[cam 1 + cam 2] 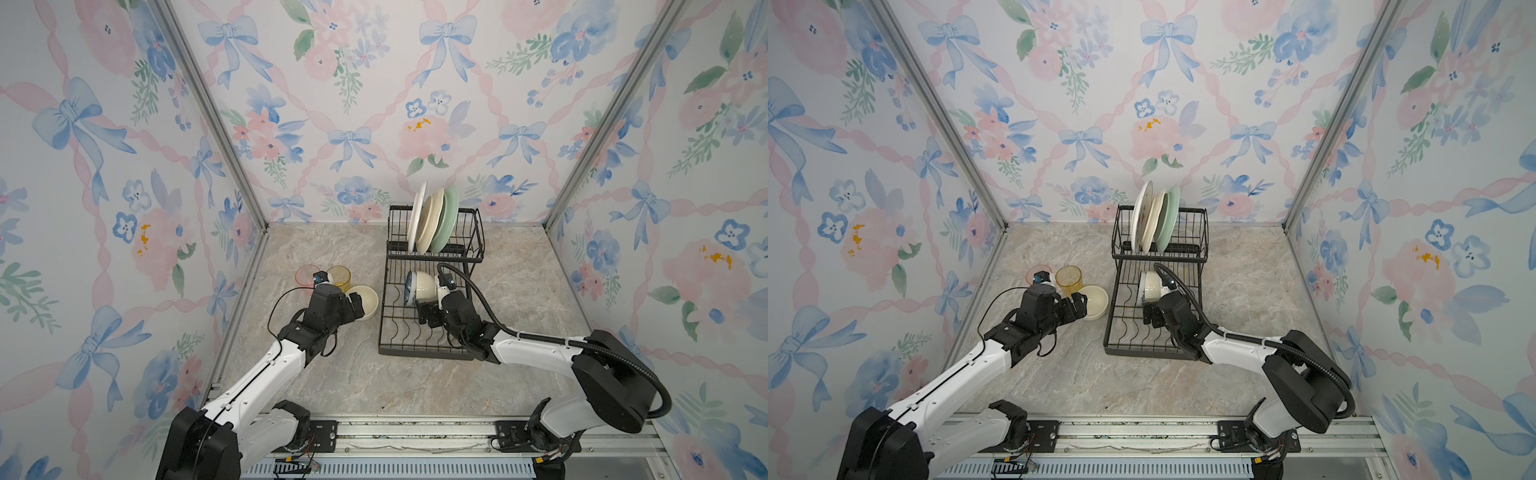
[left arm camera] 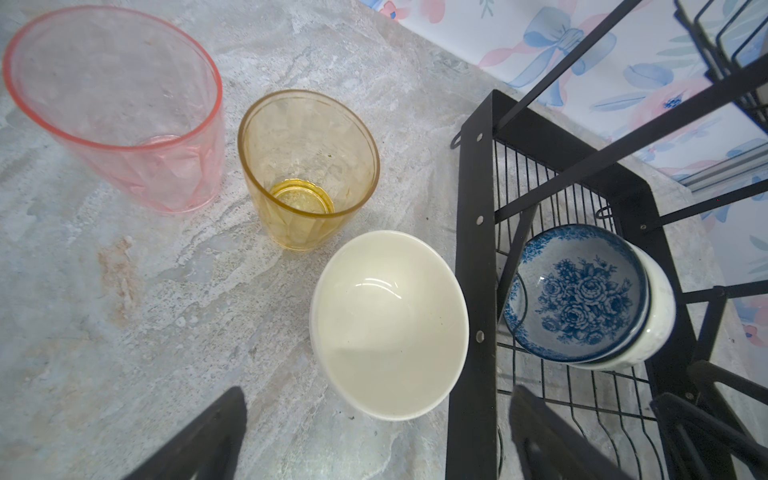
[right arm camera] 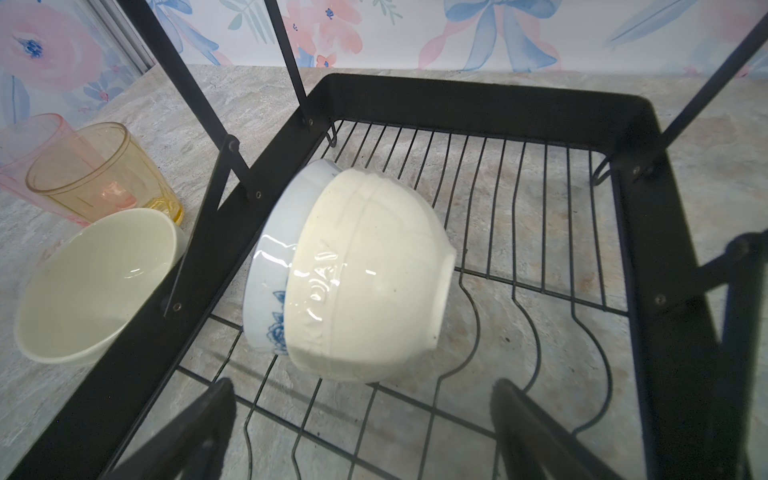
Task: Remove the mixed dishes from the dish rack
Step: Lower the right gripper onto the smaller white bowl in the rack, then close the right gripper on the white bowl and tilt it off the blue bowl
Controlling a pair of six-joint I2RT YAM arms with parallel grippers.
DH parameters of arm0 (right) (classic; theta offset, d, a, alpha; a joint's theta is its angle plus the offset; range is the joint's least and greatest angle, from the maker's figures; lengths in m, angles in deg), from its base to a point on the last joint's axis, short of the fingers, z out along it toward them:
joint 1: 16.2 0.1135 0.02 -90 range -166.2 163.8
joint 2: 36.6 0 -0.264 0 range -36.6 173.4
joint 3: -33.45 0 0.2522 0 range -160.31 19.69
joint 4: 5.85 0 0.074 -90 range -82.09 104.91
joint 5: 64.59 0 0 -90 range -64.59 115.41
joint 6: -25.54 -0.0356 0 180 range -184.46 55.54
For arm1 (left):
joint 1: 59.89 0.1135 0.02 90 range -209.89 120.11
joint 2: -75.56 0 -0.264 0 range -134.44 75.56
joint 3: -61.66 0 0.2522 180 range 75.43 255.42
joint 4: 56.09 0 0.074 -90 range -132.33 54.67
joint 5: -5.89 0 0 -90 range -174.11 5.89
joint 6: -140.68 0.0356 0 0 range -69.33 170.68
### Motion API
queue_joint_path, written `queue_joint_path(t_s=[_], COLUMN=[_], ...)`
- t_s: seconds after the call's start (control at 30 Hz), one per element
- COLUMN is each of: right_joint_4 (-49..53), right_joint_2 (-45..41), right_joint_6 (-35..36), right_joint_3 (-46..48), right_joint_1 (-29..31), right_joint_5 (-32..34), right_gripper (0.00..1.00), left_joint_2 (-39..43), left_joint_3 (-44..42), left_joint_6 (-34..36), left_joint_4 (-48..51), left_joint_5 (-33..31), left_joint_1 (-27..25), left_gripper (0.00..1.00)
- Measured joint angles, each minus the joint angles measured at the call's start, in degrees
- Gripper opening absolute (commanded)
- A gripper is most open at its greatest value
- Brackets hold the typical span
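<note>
Three dishes [image 1: 368, 300] down on the surface [image 1: 332, 374], two bowls [image 1: 424, 286] and three plates [image 1: 432, 220] already in the dish rack [image 1: 383, 316]; I've got left gripper [image 1: 356, 306] and right gripper [image 1: 428, 313] wide, empty.

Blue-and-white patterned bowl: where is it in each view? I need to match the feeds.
Top view: blue-and-white patterned bowl on edge in the dish rack's lower tray.
Top view: same place.
Left wrist: behind the rack's side rail, floral inside facing the camera.
Right wrist: only its outer wall shows.
Shared landmark: the cream bowl stacked against its back.
</note>
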Motion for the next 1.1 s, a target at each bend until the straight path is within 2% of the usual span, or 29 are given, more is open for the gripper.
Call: queue_joint_path(t_s=[0.43,1.1], right_joint_4=[-2.1,-3.8], right_joint_2=[2.2,6.5], right_joint_6=[1.1,1.1], right_joint_3=[-1.0,-2.9], right_joint_1=[-2.6,-3.3], right_joint_5=[-2.6,-5.1], right_gripper=[0.99,0.99], left_joint_2=[-1.8,-1.9], left_joint_3=[0.0,0.0], left_joint_6=[0.6,0.8], left_joint_4=[-0.6,-1.9], left_joint_5=[1.6,3.4], left_joint_1=[0.0,-0.3], left_gripper=[0.98,0.98])
